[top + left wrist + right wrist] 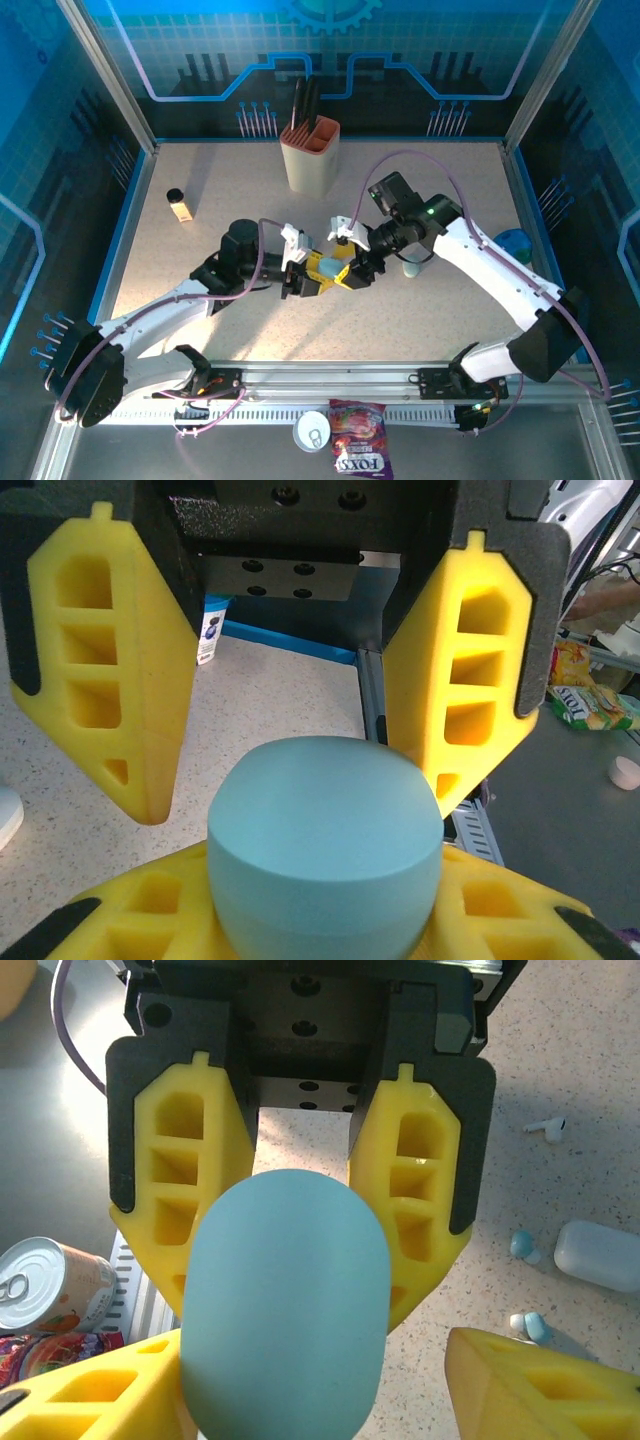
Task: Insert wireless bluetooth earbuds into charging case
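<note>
The left gripper (318, 270) pinches the teal charging case (285, 1300) mid-table; the right gripper (342, 272) faces it, fingers (470, 660) spread around the case. Nearby, loose earbuds (521, 1245) lie on the tabletop (200, 300) beside a white case (600, 1255); farthest back stands a knife block (311, 155)

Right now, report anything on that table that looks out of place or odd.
Three tiny plastic earbuds lie scattered on the speckled tabletop, outside any case: a white stemmed earbud, a pale teal earbud beside the white pebble-shaped case, and a second teal earbud lower in the right wrist view. Nothing looks spilled or broken.
</note>
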Controlling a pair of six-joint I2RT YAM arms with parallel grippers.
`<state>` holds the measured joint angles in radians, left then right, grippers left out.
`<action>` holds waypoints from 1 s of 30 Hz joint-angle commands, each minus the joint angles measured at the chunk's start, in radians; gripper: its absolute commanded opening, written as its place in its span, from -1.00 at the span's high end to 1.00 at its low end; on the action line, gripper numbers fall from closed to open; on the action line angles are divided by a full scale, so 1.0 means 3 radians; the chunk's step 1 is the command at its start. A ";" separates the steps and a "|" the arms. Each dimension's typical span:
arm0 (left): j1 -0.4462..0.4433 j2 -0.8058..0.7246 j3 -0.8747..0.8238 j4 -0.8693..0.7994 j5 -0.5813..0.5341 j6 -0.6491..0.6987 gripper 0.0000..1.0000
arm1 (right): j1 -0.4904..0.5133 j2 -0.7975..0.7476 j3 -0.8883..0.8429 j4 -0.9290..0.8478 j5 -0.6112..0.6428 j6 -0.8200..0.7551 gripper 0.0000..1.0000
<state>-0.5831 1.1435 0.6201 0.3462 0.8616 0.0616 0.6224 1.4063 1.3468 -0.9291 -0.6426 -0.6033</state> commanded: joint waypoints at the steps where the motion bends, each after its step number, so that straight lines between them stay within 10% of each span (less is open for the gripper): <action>1: -0.0017 -0.0075 -0.0004 0.0093 0.0160 0.0091 0.44 | -0.0093 -0.0097 -0.0054 0.0024 -0.0103 -0.0034 -0.31; 30: 0.0007 -0.0038 -0.0207 0.0406 0.0060 0.0293 0.45 | -0.0394 -0.0419 -0.0339 0.0845 -0.0088 0.0672 -0.28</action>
<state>-0.5720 1.1454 0.5888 0.4213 0.8310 0.1154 0.5392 1.3052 1.2587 -0.7895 -0.6666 -0.4603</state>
